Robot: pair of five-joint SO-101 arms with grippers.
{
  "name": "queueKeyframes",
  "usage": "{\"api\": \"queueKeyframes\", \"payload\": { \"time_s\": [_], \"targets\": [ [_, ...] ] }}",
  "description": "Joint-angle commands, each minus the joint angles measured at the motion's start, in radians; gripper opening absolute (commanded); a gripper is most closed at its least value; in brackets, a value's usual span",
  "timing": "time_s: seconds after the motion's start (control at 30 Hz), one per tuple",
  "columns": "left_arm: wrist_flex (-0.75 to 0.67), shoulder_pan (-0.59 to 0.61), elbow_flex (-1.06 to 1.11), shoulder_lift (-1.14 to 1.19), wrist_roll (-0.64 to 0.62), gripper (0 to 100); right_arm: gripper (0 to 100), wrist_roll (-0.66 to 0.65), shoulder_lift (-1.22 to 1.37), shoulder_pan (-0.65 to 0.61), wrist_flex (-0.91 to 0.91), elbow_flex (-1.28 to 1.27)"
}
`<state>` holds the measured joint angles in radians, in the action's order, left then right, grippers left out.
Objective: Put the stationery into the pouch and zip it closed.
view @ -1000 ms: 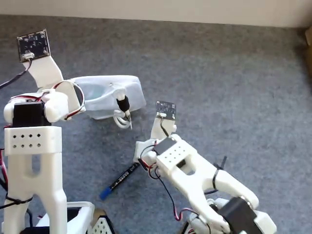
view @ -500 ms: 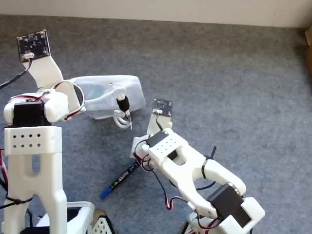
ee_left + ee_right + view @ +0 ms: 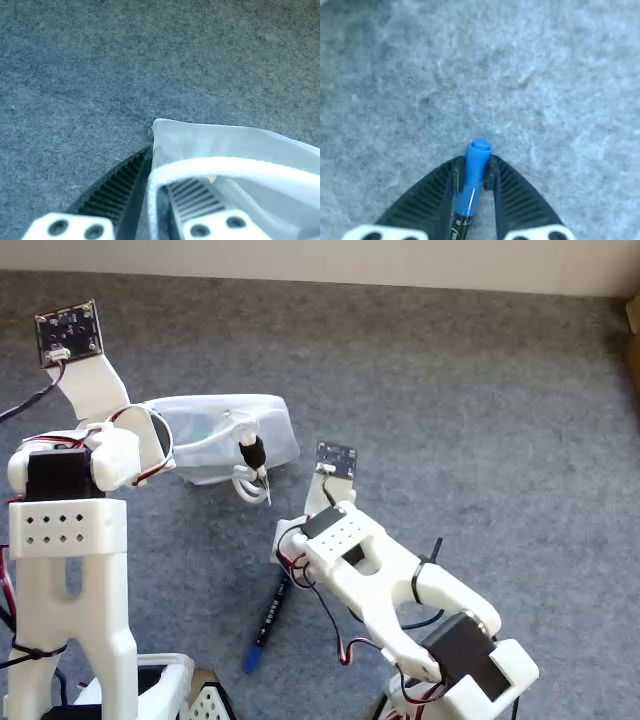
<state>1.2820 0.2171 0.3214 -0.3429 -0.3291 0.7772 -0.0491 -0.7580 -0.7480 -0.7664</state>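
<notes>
The right gripper (image 3: 474,164) is clamped tight on a black marker (image 3: 267,618) just behind its blue cap. In the high view the marker slants toward the lower centre, cap end lowest, over the grey carpeted tabletop (image 3: 480,390). At upper left, the left gripper (image 3: 151,162) pinches the rim of the translucent white pouch (image 3: 225,430) between nearly closed fingers.

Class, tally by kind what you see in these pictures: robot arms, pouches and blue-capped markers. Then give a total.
robot arm: 2
pouch: 1
marker: 1
Total: 4
</notes>
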Motion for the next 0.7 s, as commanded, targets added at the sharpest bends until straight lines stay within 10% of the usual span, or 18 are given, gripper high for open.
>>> {"api": "queueKeyframes", "payload": {
  "time_s": [0.0, 0.67],
  "targets": [
    [-0.035, 0.044, 0.068, 0.048, 0.002, 1, 0.9, -0.002, -0.002, 0.021, 0.005, 0.028],
    [-0.035, 0.044, 0.068, 0.048, 0.002, 1, 0.9, -0.114, -0.004, 0.084, -0.341, 0.193]
  ]
}}
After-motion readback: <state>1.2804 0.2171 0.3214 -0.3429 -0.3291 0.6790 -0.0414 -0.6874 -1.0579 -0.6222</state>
